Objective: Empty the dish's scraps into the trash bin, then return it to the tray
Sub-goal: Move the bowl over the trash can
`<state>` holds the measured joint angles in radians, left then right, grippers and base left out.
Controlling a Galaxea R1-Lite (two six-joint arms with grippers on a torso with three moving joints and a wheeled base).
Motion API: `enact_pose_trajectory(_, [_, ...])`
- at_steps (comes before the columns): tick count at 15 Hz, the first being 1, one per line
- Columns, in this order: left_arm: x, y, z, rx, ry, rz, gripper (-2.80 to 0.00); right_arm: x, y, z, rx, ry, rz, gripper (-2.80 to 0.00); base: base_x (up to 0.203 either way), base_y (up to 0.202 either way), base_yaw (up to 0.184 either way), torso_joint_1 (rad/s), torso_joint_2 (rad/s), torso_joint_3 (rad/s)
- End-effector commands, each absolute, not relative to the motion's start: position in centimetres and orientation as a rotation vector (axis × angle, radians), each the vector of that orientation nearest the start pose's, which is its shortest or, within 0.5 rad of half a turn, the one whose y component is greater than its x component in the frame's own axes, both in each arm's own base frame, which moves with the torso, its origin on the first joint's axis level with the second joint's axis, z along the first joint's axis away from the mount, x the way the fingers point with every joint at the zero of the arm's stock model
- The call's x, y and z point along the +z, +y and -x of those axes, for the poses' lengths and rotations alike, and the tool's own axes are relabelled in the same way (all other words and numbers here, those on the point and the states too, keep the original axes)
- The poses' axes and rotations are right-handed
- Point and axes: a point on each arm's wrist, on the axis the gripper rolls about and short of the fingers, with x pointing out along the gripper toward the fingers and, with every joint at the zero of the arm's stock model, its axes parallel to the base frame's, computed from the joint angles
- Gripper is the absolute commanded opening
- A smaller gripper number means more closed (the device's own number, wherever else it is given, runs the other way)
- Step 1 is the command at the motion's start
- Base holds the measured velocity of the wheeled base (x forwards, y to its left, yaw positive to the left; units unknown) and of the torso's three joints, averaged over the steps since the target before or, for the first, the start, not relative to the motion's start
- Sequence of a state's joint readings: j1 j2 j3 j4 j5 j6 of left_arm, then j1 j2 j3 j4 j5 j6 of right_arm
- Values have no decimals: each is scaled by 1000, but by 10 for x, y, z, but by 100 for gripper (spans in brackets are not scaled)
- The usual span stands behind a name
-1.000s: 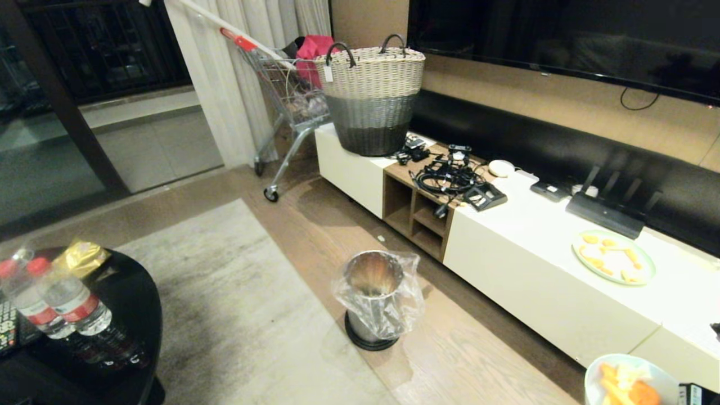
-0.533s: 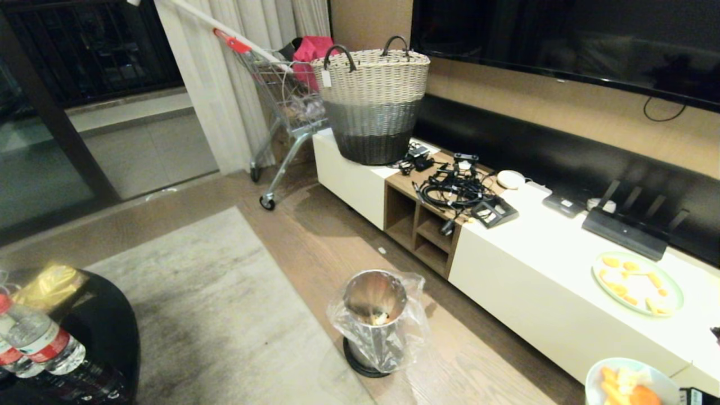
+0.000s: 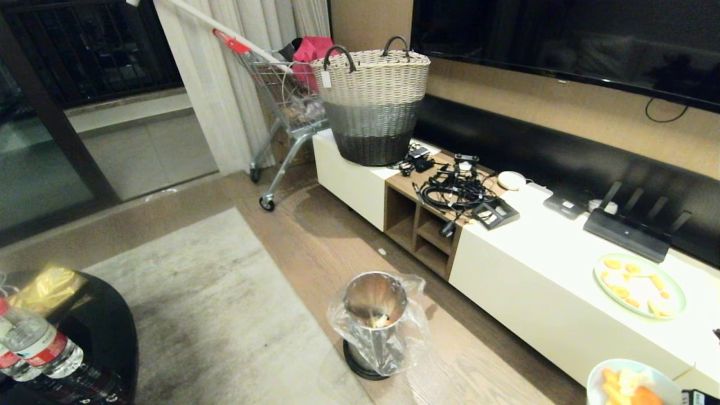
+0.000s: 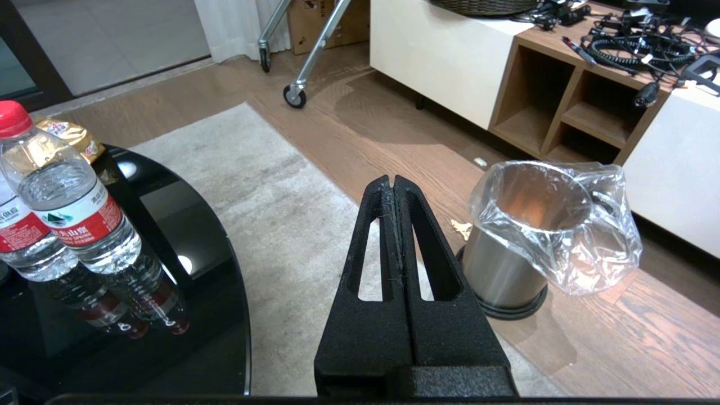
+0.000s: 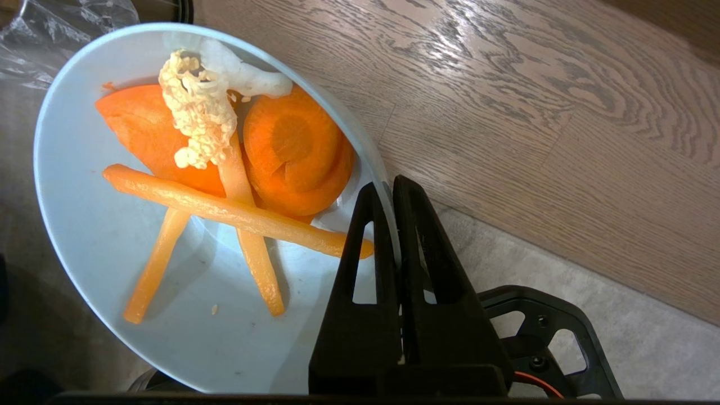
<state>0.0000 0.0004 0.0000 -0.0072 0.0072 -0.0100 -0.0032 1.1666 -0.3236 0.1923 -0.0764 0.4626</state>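
Your right hand (image 5: 394, 185) grips the pale-blue round dish (image 5: 112, 236) by its rim, carrot scraps (image 5: 236, 169) aboard; next, carry it over the shiny metal trash bin (image 3: 374, 315) and tip.

left gripper (image 4: 394, 185): fingers pressed together, empty, beside the trash bin (image 4: 523, 236) | right gripper (image 5: 388, 188): fingers clamped on the dish (image 5: 112, 270) rim, beside the trash bin

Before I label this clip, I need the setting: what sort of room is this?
Most likely a home living room: a large dark screen on the wall above a long low white cabinet, a pale rug on wood flooring, and a black coffee table with water bottles.
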Motion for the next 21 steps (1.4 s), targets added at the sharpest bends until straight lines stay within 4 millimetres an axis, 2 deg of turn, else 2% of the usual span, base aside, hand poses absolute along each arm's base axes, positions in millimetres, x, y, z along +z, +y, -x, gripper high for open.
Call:
enact_pose_trajectory(1, [76, 0, 23, 8, -8, 11, -280, 109, -2, -105, -308, 982, -386, -280, 0, 0, 0, 0, 0, 0])
enact_pose_trajectory(12, [76, 0, 23, 9, -8, 11, -280, 124, -3, -110, -326, 900, -378, -280, 0, 0, 0, 0, 0, 0])
enact_pose_trajectory(21, [76, 0, 23, 9, -8, 12, -280, 120, -3, -108, -324, 920, -377, -280, 0, 0, 0, 0, 0, 0])
